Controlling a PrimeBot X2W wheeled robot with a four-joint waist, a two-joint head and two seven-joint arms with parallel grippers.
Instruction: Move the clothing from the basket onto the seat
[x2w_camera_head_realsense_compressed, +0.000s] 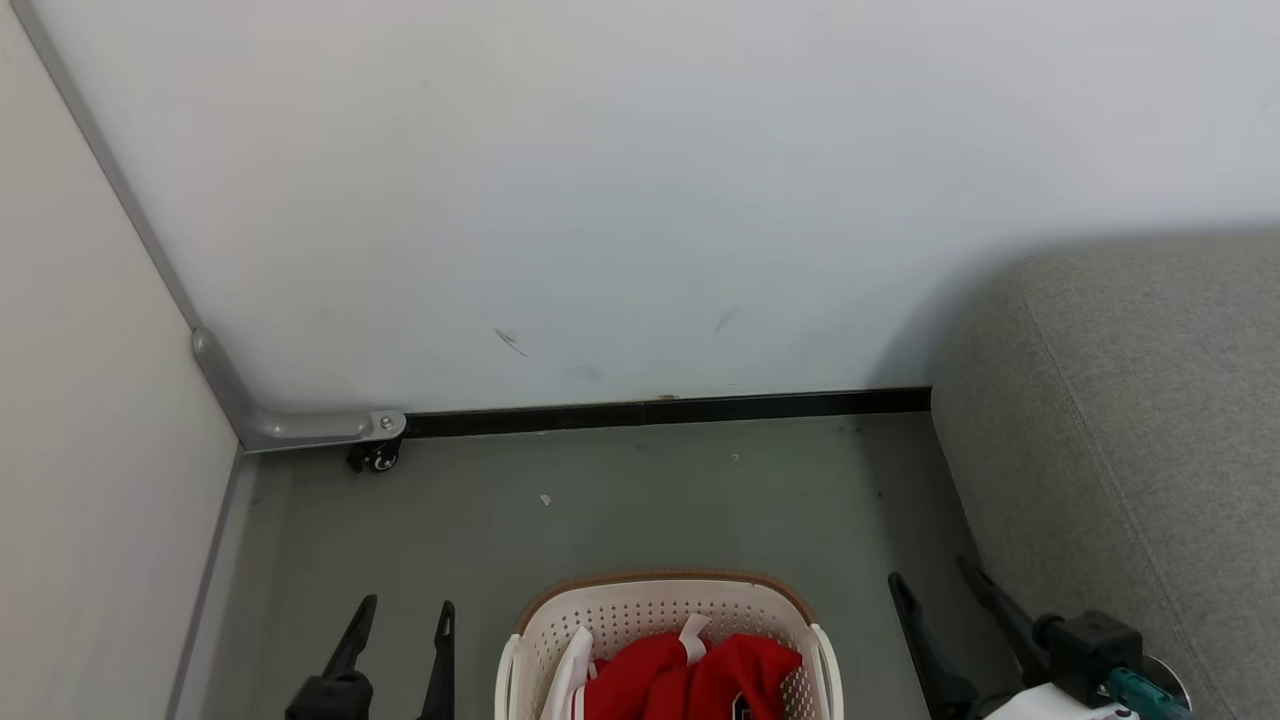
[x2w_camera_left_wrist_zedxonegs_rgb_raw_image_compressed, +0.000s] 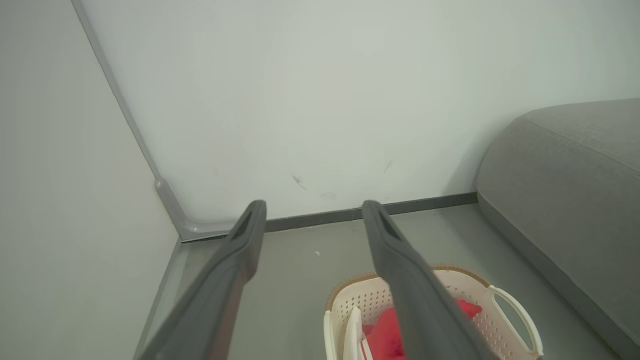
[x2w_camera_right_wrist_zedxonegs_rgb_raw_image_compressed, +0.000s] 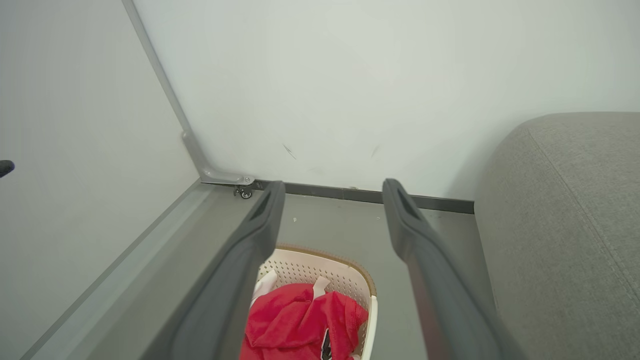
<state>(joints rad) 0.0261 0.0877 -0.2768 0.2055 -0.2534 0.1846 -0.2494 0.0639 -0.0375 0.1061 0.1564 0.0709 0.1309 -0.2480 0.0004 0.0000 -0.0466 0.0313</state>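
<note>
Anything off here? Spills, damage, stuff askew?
Nothing major. Bright red fabric clothing lies inside the cream perforated plastic basket. Only dark scuff marks on the white wall and a white speck on the grey floor.

My dark two-fingered left gripper (x2w_camera_head_realsense_compressed: 408, 603) sits low, jaws wide apart, holding nothing. My dark two-fingered right gripper (x2w_camera_head_realsense_compressed: 928, 570) same: wide, empty, fingers (x2w_camera_head_realsense_compressed: 922, 635) tilted leftward.

- Bright, flat, diffuse throughout.
- Soft grey shadow on wall (x2w_camera_head_realsense_compressed: 640, 180) and floor (x2w_camera_head_realsense_compressed: 620, 500) just left of the seat (x2w_camera_head_realsense_compressed: 1130, 420).
- Slight wide-angle bowing of corner strip (x2w_camera_left_wrist_zedxonegs_rgb_raw_image_compressed: 125, 115), far left of the seat, in wrist views.
- Fingers (x2w_camera_left_wrist_zedxonegs_rgb_raw_image_compressed: 215, 295) of left gripper (x2w_camera_left_wrist_zedxonegs_rgb_raw_image_compressed: 312, 206) and right gripper (x2w_camera_right_wrist_zedxonegs_rgb_raw_image_compressed: 332, 186) blurred close to lens.
- Seat weave sharp.
</note>
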